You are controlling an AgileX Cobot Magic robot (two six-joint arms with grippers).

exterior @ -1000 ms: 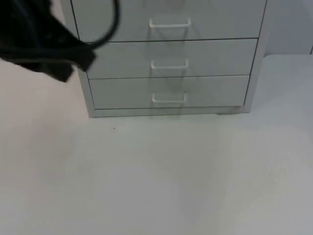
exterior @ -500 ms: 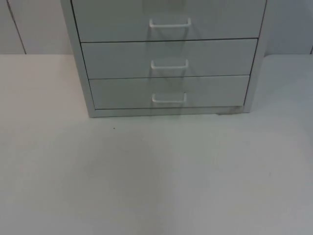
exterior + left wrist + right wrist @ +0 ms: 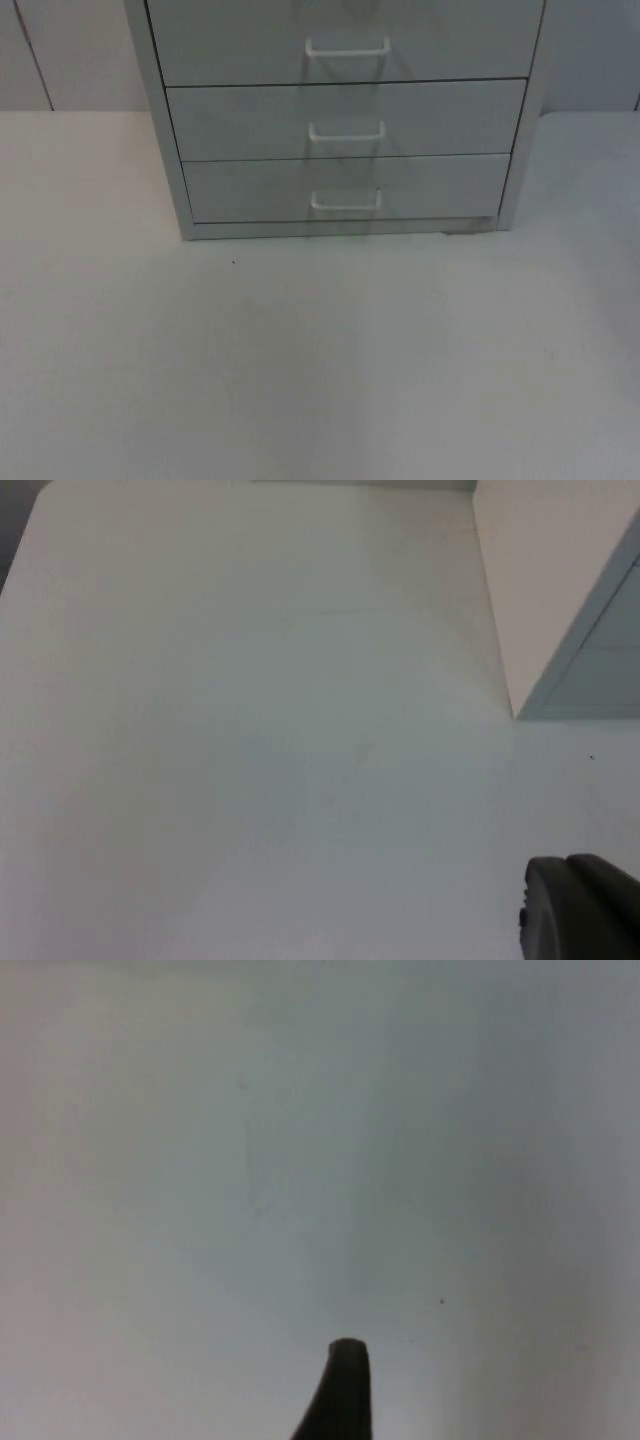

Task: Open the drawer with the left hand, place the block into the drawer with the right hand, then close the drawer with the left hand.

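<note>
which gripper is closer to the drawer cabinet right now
Left. The left gripper hangs over the table just off the drawer cabinet, whose side and front corner it sees. The right gripper faces bare table.

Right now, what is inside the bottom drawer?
Cannot be seen: the bottom drawer is shut, as are the two drawers above it. Its white handle is untouched.

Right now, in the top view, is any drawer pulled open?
No, all three drawer fronts sit flush in the cabinet, handles untouched.
</note>
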